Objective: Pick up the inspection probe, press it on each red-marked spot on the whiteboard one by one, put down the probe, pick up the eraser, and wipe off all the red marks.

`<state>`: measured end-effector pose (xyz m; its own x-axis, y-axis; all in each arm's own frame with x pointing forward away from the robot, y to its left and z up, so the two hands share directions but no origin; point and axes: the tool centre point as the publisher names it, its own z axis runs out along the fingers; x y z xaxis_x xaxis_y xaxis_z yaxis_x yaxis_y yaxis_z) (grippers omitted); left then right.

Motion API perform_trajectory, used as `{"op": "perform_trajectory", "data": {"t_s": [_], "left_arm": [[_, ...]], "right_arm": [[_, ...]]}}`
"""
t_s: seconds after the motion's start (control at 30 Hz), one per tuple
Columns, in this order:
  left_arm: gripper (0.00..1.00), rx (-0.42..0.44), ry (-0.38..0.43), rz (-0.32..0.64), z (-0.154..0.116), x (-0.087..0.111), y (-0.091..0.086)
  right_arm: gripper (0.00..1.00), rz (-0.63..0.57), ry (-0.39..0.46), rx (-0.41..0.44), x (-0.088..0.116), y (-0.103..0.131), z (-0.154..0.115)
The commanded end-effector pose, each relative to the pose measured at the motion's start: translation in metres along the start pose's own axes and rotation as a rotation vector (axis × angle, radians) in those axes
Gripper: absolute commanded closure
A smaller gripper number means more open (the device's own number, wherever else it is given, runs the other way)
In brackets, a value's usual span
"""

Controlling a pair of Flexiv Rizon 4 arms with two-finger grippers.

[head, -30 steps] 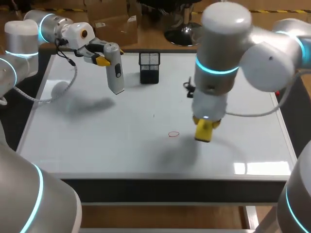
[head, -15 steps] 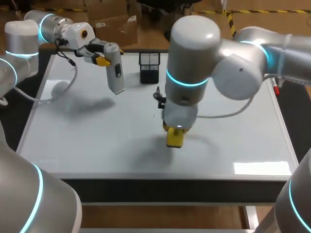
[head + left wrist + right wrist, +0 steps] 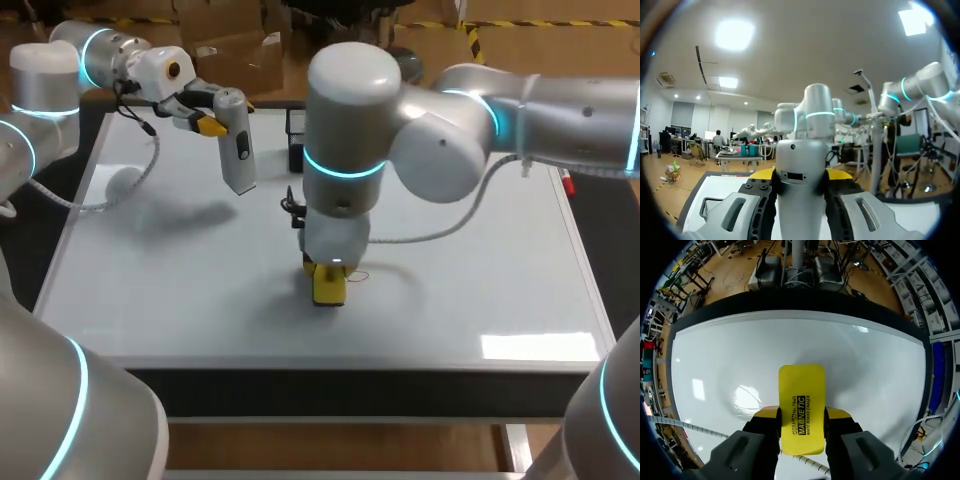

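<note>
Your left end effector (image 3: 222, 112) sits in the upper left of the head view, above the far left part of the whiteboard (image 3: 480, 260). It is clamped on the grey probe (image 3: 238, 150), which hangs tip down and clear of the surface. In the left wrist view the probe (image 3: 800, 185) fills the gap between the two fingers of the left end effector (image 3: 801, 174), with both yellow tips against its sides. Your right arm (image 3: 440, 150) comes in from the right of the frame and reaches past the middle. The right end effector (image 3: 330, 272) points straight down at the centre of the head view, gripping the yellow eraser (image 3: 329, 290), which is low on the board; you cannot tell whether it touches. In the right wrist view the eraser (image 3: 801, 390) stands out ahead of the right end effector (image 3: 801, 415), pinched from both sides. A faint sliver of the red mark (image 3: 360, 277) shows just right of the eraser. A black mesh holder (image 3: 296, 150) stands at the far edge, half hidden behind the right arm.
</note>
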<state>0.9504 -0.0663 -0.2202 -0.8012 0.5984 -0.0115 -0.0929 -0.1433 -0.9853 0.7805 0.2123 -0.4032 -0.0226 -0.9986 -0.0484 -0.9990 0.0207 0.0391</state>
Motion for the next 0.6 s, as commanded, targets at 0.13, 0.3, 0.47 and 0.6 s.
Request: {"op": "perform_trajectory", "data": {"t_s": [0.13,0.3,0.47,0.6], "left_arm": [[1.00,0.004,0.042,-0.002,-0.006,-0.004,0.000],[1.00,0.004,0.042,-0.002,-0.006,-0.004,0.000],[1.00,0.004,0.042,-0.002,-0.006,-0.004,0.000],[1.00,0.004,0.042,-0.002,-0.006,-0.004,0.000]], "right_arm": [[1.00,-0.009,0.016,-0.022,-0.002,-0.010,0.011],[1.00,-0.007,0.022,-0.039,0.005,-0.015,0.018],[1.00,0.004,0.027,-0.053,0.012,-0.020,0.023],[1.00,0.018,0.029,-0.069,0.018,-0.022,0.030]]}}
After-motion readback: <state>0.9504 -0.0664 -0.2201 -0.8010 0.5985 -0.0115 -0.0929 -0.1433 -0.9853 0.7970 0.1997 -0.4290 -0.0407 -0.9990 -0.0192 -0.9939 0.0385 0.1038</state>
